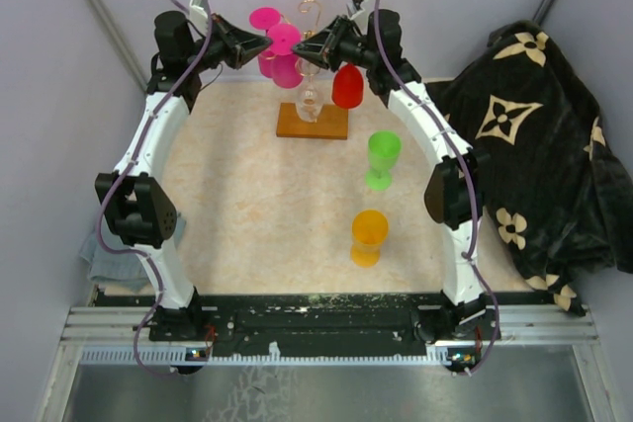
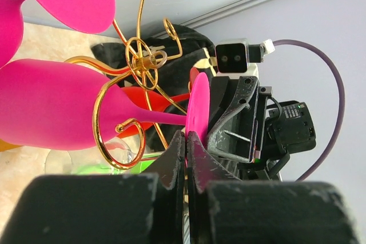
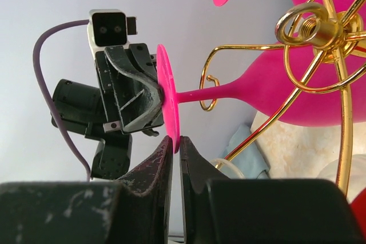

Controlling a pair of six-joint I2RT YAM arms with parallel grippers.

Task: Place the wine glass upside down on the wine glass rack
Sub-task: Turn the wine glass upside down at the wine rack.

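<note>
The wine glass [image 1: 287,68] is pink and lies tilted among the gold scroll arms of the wine glass rack [image 1: 311,11], which stands on a wooden base [image 1: 313,124]. My left gripper [image 1: 263,44] is shut on the rim of its round foot [image 2: 198,104], at the jaw tips [image 2: 187,139]. From the opposite side my right gripper [image 1: 300,49] reaches the same foot [image 3: 170,107]. Its tips [image 3: 176,141] stand slightly apart, a thin gap showing, with the rim between them. The stem passes through a gold curl [image 3: 209,84].
A second pink glass [image 1: 264,17], a red one [image 1: 347,86] and a clear one [image 1: 310,98] hang on the rack. Green [image 1: 383,157] and orange [image 1: 369,236] glasses stand on the table. A dark patterned blanket [image 1: 539,145] lies right, a blue cloth [image 1: 99,256] left.
</note>
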